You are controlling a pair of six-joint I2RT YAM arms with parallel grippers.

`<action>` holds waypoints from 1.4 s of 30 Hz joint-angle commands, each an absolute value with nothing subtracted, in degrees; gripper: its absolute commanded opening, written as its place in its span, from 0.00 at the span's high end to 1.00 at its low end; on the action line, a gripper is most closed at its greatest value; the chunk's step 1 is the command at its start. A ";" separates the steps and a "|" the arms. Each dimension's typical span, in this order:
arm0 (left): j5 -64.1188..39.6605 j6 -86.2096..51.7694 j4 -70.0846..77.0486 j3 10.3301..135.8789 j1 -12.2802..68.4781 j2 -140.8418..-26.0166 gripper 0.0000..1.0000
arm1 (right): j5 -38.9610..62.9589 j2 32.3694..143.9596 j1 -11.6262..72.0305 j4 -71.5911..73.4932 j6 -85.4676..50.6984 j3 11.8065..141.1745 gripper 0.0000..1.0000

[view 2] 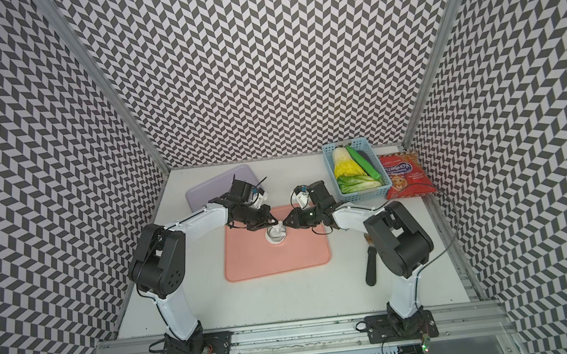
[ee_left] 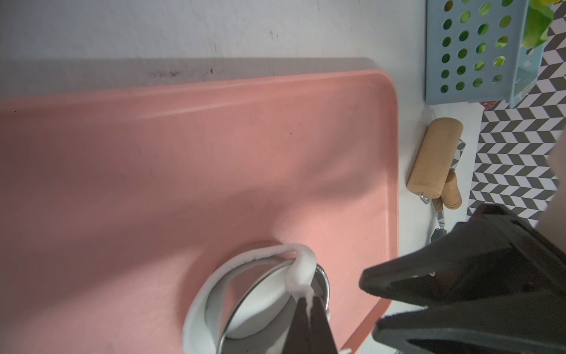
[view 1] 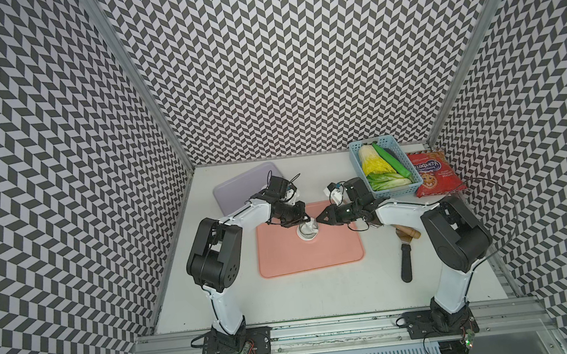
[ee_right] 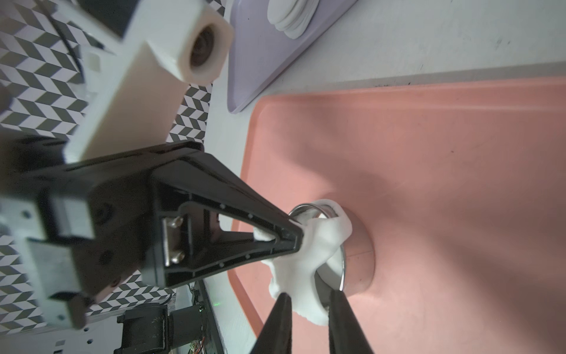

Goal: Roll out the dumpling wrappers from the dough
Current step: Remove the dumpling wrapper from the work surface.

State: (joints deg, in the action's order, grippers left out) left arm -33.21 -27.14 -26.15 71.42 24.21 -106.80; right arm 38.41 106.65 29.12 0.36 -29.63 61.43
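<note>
On the pink tray (view 1: 319,260) stands a steel ring cutter (view 1: 307,232) (ee_left: 325,283) with white dough inside it. A ragged strip of dough (ee_left: 301,269) (ee_right: 312,254) loops round its rim. My left gripper (view 1: 309,218) (ee_left: 309,298) is shut on that strip and holds one end up off the ring. My right gripper (view 1: 318,219) (ee_right: 309,306) faces it from the other side, jaws apart, with the strip's loose flap hanging just beyond their tips. A stack of round dumpling wrappers (ee_right: 291,15) lies on the lavender tray (view 1: 236,190); the left arm hides it in both top views.
A blue basket (view 1: 385,170) of vegetables and a red snack bag (view 1: 432,173) stand at the back right. A wooden rolling pin (view 1: 408,233) (ee_left: 435,159) and a black-handled scraper (view 1: 406,262) lie right of the pink tray, under the right arm.
</note>
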 commanded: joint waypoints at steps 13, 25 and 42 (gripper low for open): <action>-33.27 -28.35 -24.87 71.19 23.91 -104.42 1.00 | 33.66 112.23 31.73 -6.52 -27.91 67.85 0.76; -33.06 -28.66 -24.44 70.39 23.60 -103.54 1.00 | 28.93 114.47 33.20 -12.41 -26.05 71.80 0.82; -32.41 -31.21 -21.35 64.62 19.86 -98.14 1.00 | 20.85 114.17 33.93 -23.65 -22.51 76.78 1.00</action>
State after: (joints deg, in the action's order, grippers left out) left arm -32.64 -31.16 -22.83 64.97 20.40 -100.44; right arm 24.34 114.41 33.71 -20.69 -24.03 76.29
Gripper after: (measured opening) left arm 0.047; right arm 0.048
